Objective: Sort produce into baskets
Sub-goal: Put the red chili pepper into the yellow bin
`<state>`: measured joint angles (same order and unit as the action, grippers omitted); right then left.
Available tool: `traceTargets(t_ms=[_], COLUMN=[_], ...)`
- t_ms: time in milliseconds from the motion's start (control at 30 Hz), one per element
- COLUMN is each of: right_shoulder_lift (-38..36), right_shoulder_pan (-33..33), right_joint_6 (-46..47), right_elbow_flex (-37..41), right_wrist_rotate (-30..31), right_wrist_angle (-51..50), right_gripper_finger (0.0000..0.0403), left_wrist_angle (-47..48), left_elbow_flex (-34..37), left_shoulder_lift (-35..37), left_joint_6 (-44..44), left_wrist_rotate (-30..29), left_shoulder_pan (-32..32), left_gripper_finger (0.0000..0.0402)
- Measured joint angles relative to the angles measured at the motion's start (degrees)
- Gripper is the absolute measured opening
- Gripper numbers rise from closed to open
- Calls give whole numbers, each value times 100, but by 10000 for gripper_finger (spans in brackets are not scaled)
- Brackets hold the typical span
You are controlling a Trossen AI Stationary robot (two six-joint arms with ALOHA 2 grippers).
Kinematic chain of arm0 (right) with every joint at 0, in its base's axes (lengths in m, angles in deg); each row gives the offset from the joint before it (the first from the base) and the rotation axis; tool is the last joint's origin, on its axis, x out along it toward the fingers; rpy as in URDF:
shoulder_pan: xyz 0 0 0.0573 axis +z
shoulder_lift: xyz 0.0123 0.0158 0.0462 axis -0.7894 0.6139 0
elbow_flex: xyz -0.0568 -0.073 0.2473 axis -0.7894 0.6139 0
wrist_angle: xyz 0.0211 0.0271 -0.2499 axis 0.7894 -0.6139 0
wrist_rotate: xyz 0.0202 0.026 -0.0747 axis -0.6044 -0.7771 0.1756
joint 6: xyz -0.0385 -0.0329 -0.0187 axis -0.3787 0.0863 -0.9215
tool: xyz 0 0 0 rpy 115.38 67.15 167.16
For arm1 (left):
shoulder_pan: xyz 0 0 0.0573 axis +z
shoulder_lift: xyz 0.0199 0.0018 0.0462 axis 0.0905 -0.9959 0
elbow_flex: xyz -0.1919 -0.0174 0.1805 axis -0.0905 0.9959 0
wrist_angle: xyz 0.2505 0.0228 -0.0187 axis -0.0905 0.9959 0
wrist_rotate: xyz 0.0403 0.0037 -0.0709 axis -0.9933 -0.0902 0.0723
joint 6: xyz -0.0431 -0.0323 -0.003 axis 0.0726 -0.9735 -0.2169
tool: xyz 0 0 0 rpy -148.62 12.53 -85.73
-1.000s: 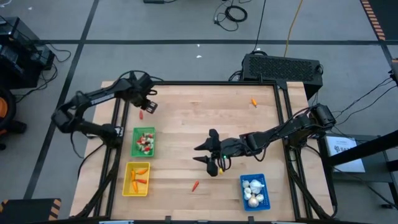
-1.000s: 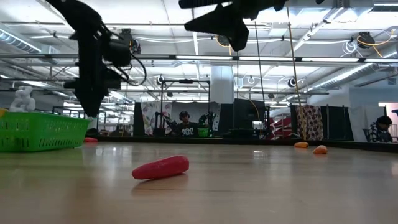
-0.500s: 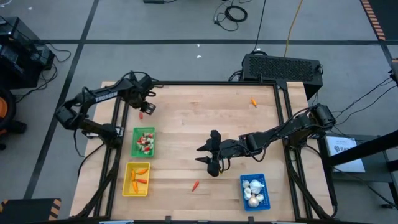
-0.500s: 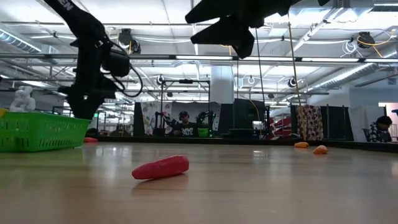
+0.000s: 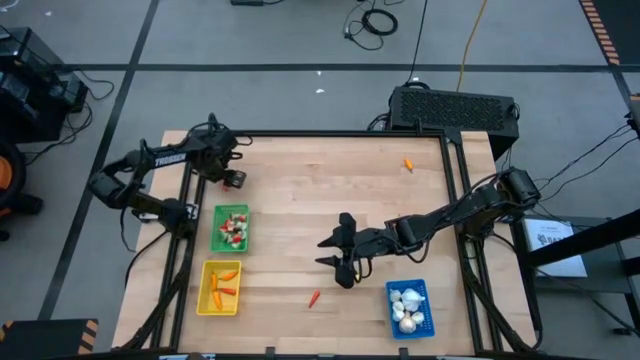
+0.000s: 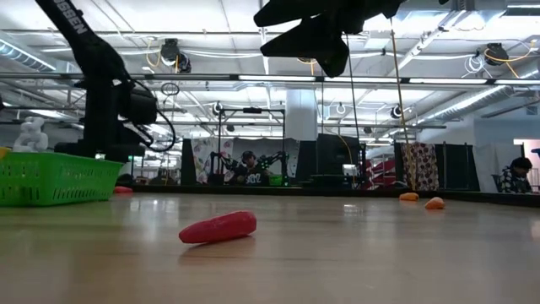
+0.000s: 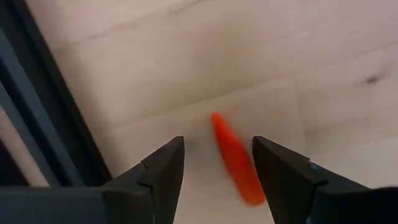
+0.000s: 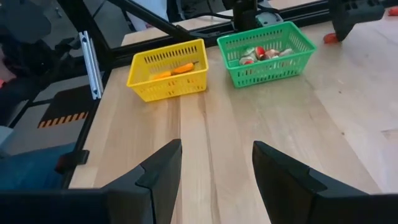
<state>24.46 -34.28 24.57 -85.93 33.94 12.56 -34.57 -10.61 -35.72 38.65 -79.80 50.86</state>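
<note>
My left gripper is open and low over the table's far left. Its fingers stand on either side of a red carrot-like piece that lies flat on the wood; I cannot tell whether they touch it. My right gripper is open and empty, raised above the table's middle. The green basket holds red and pale bits. The yellow basket holds orange pieces. The blue basket holds white bulbs. A red piece lies on the table near the front, and an orange piece at the far right.
A black frame rail runs just beside my left gripper at the table's left edge. The right wrist view looks over bare wood toward the yellow basket and the green basket. People sit in the room beyond the table.
My left gripper has gone down and a little toward the table's near-left, onto the red piece at the far left, which has stayed where it lay.
</note>
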Motion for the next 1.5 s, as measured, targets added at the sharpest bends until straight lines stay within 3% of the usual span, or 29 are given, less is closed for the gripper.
traceTargets(t_ms=[433,900,1067,1300,1400,1500], right_shoulder_lift=[0,0,0,0,0,0], right_shoulder_pan=[-11,-11,-14,-38,-52,-61], right_joint_6=[-129,-145,-169,-192,-193,-193], right_elbow_flex=[0,0,0,0,0,0], right_wrist_rotate=[5,7,7,9,9,11], right_wrist_angle=[-3,-5,-5,-8,-7,-9], right_gripper_finger=[187,187,187,187,187,187], left_wrist_angle=[-426,-408,-290,-298,-301,-342], left_elbow_flex=[300,278,92,-259,-361,-453], left_shoulder_lift=[22,4,-17,-18,59,244], left_joint_6=[161,258,338,720,715,715], left_wrist_rotate=[442,732,948,2475,3298,3723], left_shoulder_pan=[191,186,188,7,-232,-623], left_gripper_finger=[189,56,30,27,26,26])
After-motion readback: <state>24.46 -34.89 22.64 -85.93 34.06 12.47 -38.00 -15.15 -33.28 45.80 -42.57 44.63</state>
